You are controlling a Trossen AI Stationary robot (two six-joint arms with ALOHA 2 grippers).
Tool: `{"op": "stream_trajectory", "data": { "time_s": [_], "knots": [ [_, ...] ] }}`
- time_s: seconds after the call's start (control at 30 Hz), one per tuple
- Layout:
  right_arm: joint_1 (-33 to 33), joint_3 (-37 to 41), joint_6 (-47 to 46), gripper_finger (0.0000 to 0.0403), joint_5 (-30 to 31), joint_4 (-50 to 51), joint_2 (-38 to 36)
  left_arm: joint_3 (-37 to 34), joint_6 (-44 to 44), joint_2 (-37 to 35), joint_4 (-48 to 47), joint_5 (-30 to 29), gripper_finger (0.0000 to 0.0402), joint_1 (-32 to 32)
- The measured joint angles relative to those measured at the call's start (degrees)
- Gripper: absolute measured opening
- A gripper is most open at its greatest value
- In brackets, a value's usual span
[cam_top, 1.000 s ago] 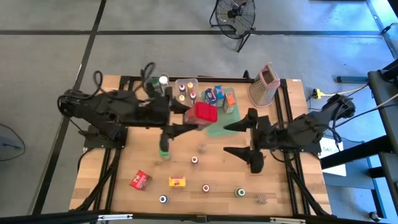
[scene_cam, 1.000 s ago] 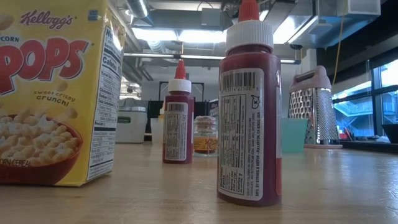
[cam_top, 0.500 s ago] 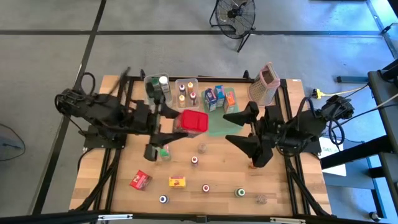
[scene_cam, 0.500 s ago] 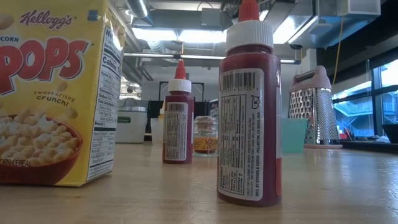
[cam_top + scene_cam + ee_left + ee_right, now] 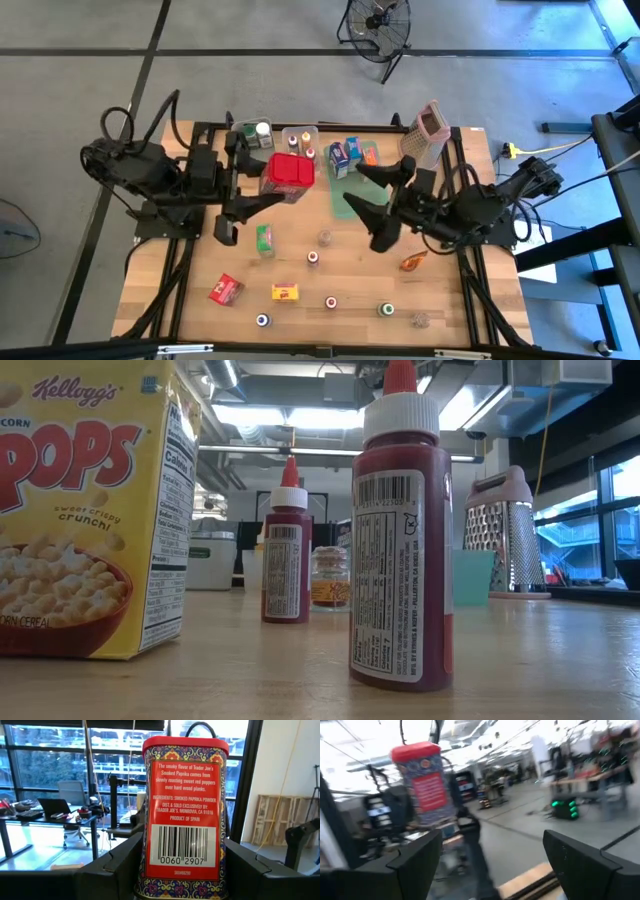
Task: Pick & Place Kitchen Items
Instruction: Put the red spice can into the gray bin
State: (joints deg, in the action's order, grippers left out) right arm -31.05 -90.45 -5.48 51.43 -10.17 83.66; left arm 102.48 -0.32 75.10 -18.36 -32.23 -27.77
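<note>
The red paprika tin (image 5: pixel 182 815) is held between the fingers of the left gripper (image 5: pixel 262 192), lifted off the table (image 5: pixel 450 300), just in front of the clear bins (image 5: pixel 300 135) at the back edge. In the left wrist view the tin is seen upright between the two fingers, its long axis running across them, barcode label toward the camera. The right gripper (image 5: pixel 372 205) is spread wide and empty, held over the green tray (image 5: pixel 345 205), just right of the tin; the tin is also seen in the right wrist view, ahead of the open fingers. The tin lies between the two grippers, so a handover looks likely, though a drop into a bin cannot be ruled out. Left of the tray, a small green item (image 5: pixel 264 238) sits nearest the left gripper; other small items are scattered toward the front edge.
</note>
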Motion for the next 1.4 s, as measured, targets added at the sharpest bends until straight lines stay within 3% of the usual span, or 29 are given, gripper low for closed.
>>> {"op": "stream_trajectory", "data": {
  "time_s": [0.23,0.37,0.57,0.8,0.97,1.4],
  "knots": [
    [3.2,0.0,15.5,0.0348,-4.1,-9.0,0.3,0.0,-0.4,0.2,5.2,-3.2,0.021,0.7],
    [4.8,0.0,21.2,0.0348,-11.1,-13.3,0.3,0.1,1.6,1.8,11.1,-4.4,0.021,1.0],
    [5.2,-0.7,23.2,0.0348,-17.0,-15.5,-0.2,0.1,7.3,6.0,16.6,-2.6,0.021,1.4],
    [4.7,-5.1,23.1,0.0348,-23.3,-5.3,-0.2,0.1,8.1,8.2,20.3,-0.7,0.021,4.0],
    [4.8,-6.1,22.8,0.0348,-23.8,-2.4,-0.2,0.1,7.3,10.0,21.6,3.8,0.021,5.9],
    [5.2,-6.3,22.8,0.0347,-25.1,-1.3,-0.2,0.0,11.4,12.9,25.1,4.6,0.021,7.2]
  ]
}}
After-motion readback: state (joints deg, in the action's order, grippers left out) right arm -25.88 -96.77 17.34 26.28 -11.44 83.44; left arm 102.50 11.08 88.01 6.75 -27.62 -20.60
